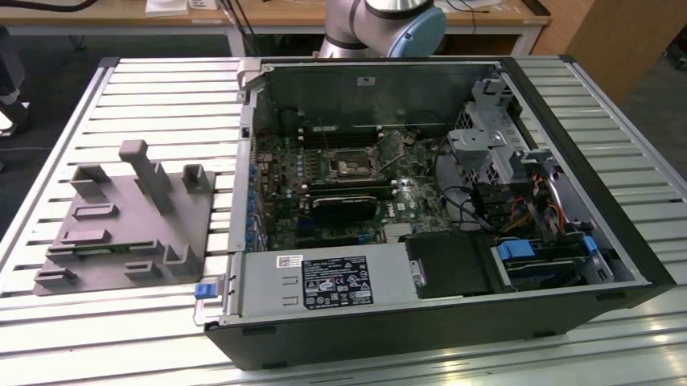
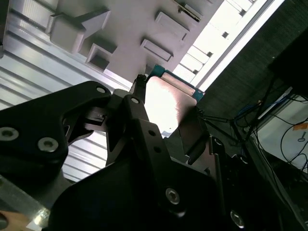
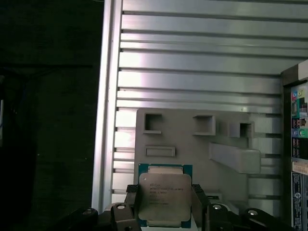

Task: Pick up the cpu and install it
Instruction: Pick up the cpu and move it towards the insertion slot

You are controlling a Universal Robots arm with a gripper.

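**A:** The pick-up is judged done. In the first wrist view the cpu (image 3: pixel 165 197) is seen clamped in the gripper (image 3: pixel 166 206), with its silver lid turned to the camera and a green edge showing round it.

**B:** And how is the claw set?

**A:** It is closed down to the width of the cpu. The fingers (image 3: pixel 136 204) are pressed against two opposite edges, and nothing else is held.

**B:** Where is the cpu placed against the grey fixture (image 3: pixel 192 154)?

**A:** It is carried above it and well apart from it, over the slatted table (image 3: pixel 192 62). No contact with the fixture can be made out.

**B:** So the step in hand is taken to be the carry towards the install.

**A:** That is the reading. In the exterior view the socket (image 1: pixel 352 166) is seen mid-board inside the open computer case (image 1: pixel 601 241), on the exterior view's right of the fixture. Its metal frame seems to be raised, though that cannot be told for certain.

**B:** What is called for from here?

**A:** By this judgement, the cpu has to be kept level and squared to the socket. It has to be set down straight rather than slid, since contacts could be bent. The case wall and the cables beside the board also have to be cleared.
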